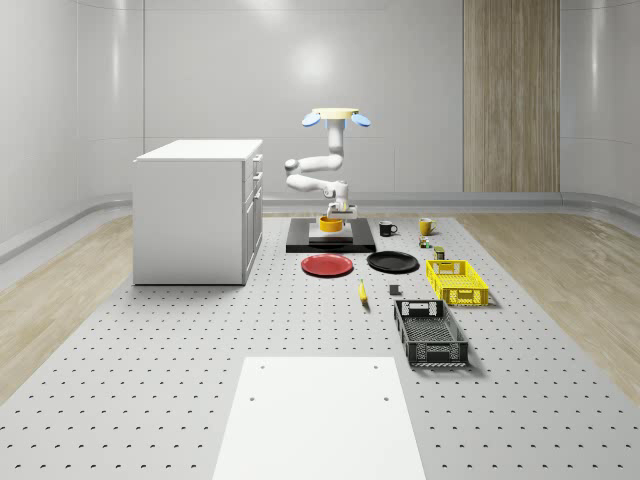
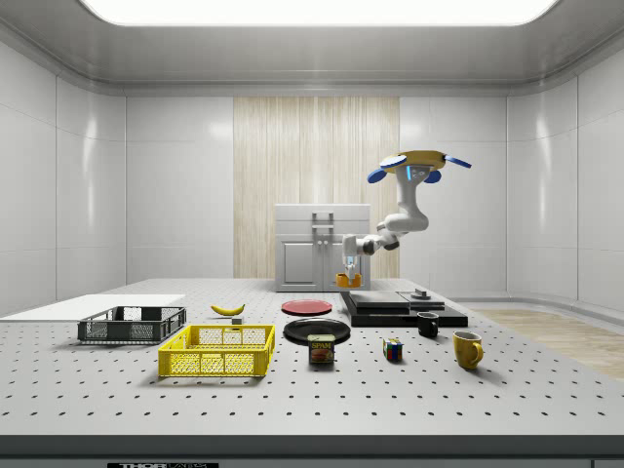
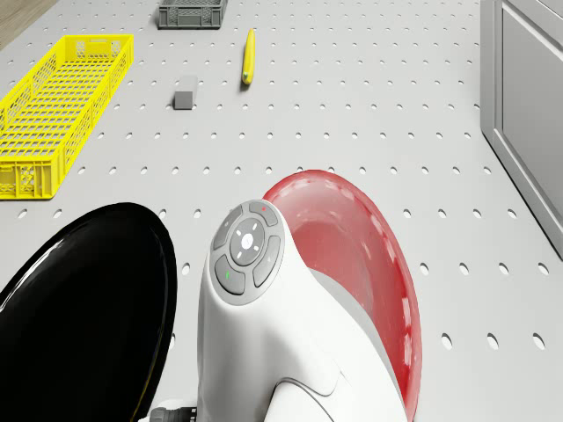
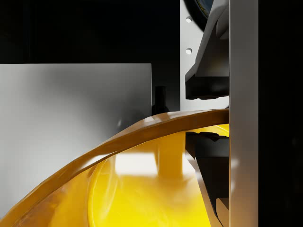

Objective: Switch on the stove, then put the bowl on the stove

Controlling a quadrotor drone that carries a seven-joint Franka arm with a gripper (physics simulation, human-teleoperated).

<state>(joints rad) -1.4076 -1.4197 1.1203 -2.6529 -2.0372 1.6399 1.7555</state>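
Bright, even light from a ceiling panel [image 2: 312,10], with soft glare on glossy walls [image 1: 320,70].

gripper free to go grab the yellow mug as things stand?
Probably not yet. The gripper is shut on the rim of the yellow bowl over the stove, with the drone hovering above. The yellow mug stands unobstructed on the table beyond the black mug.
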